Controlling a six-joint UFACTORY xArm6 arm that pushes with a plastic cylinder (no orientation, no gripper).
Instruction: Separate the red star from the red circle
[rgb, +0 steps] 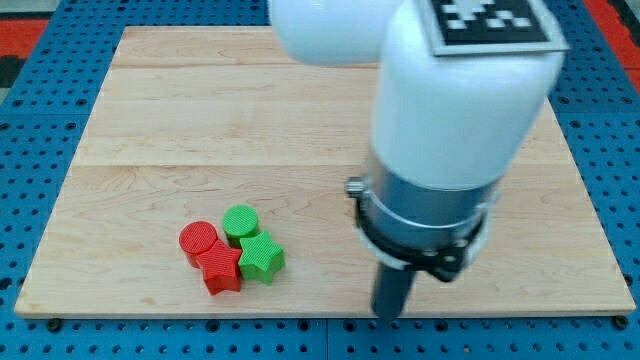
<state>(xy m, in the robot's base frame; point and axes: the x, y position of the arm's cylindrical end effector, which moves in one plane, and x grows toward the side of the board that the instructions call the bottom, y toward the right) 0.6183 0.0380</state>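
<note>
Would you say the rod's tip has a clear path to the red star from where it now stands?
Probably yes, though not straight: my tip stands well to the view's right, and the green star lies between it and the red star. The star's bottom side looks free.

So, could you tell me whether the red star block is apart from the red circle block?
Not apart: red star block touches red circle block.

A robotics lab bench is suggested: a pale wooden board (200, 110) is laid on a blue perforated mat (40, 110), and a black-and-white tracking marker (490, 22) is seen at one o'clock.
</note>
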